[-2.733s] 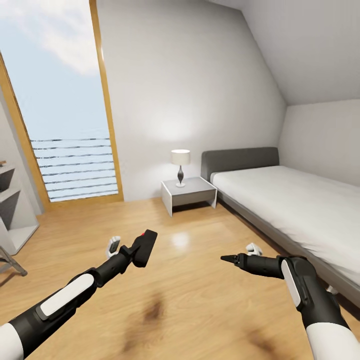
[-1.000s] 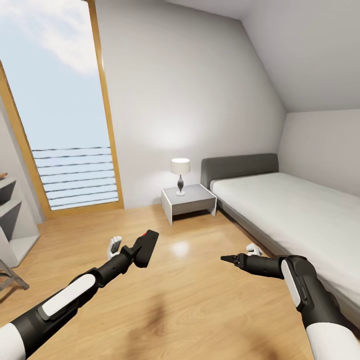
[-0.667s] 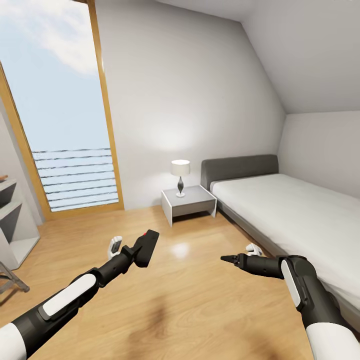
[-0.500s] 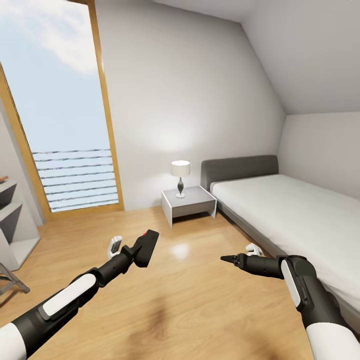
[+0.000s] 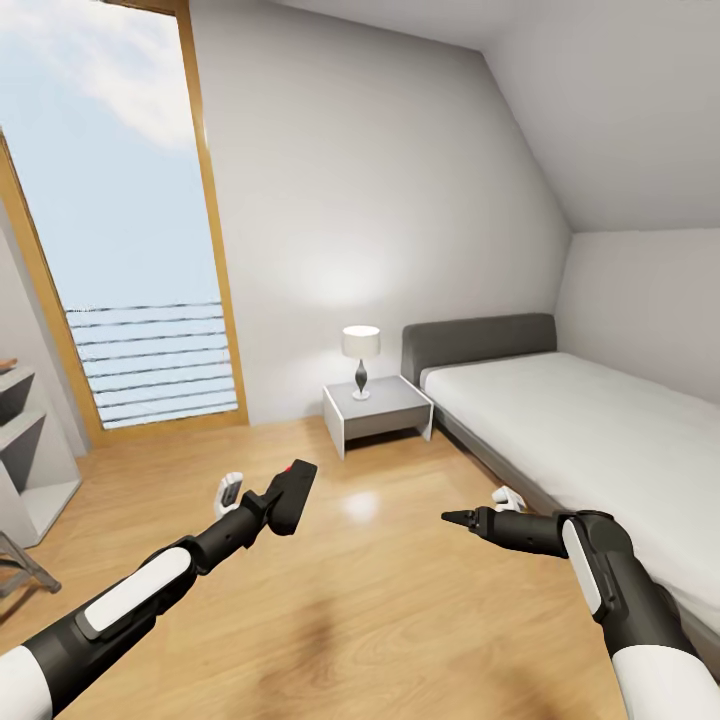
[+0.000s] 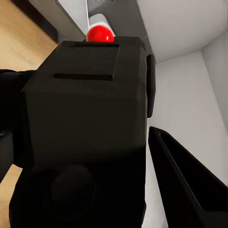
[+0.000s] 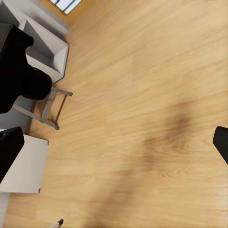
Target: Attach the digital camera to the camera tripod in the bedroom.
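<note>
- The digital camera (image 5: 291,497) is in the left gripper (image 5: 268,503), which is clenched around it and holds it in the air above the wood floor (image 5: 380,600), well apart from the bed (image 5: 590,420)
- In the left wrist view the camera (image 6: 85,128) is a matte black box with hard flat faces, sharp edges and a red dot (image 6: 99,34) on top; I judge it rigid, light, maybe a little slippery, and better held by its side faces so that the underside stays free for mounting
- The right gripper (image 5: 450,518) carries nothing; its fingers stand wide apart, so it is open
- I can't make out the camera tripod; the grey legs at the left border, beside the white shelf (image 5: 30,460), are a chair's and look metallic, thin and stiff
- The nightstand (image 5: 378,408) is a smooth white box with a small lamp (image 5: 361,352) on it
</note>
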`<state>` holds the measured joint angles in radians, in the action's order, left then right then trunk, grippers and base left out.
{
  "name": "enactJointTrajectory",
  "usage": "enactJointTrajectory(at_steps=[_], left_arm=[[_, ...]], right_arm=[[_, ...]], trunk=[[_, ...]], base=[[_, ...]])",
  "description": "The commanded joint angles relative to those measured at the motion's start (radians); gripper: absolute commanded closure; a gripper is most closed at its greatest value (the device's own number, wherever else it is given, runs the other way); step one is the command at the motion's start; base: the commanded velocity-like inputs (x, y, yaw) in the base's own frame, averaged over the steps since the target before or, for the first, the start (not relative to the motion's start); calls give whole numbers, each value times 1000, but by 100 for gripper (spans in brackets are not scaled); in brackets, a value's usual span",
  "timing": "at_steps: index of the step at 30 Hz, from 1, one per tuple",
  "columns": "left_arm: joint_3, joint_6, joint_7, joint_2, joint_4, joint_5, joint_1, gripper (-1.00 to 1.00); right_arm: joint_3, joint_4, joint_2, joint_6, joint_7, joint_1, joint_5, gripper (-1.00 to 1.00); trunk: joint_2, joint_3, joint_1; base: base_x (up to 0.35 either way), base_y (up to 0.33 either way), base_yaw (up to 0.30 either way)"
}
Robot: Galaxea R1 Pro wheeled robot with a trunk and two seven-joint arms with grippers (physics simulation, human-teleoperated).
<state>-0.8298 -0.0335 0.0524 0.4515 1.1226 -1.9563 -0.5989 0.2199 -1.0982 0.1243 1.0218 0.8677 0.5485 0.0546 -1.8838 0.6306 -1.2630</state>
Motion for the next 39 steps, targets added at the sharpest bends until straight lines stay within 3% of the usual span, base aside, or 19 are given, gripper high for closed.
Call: enactJointTrajectory(at_steps=[1, 39], left_arm=[[-3, 0, 6, 1, 0, -10, -1, 100], [-3, -2, 6, 0, 2, -13, -2, 100]], right_arm=[[1, 0, 0, 8, -1, 1, 5, -100], [1, 0, 1, 8, -3, 1, 4, -100]], trunk=[[7, -2, 4], [273, -121, 150]], base=[[0, 0, 0], [0, 0, 0]])
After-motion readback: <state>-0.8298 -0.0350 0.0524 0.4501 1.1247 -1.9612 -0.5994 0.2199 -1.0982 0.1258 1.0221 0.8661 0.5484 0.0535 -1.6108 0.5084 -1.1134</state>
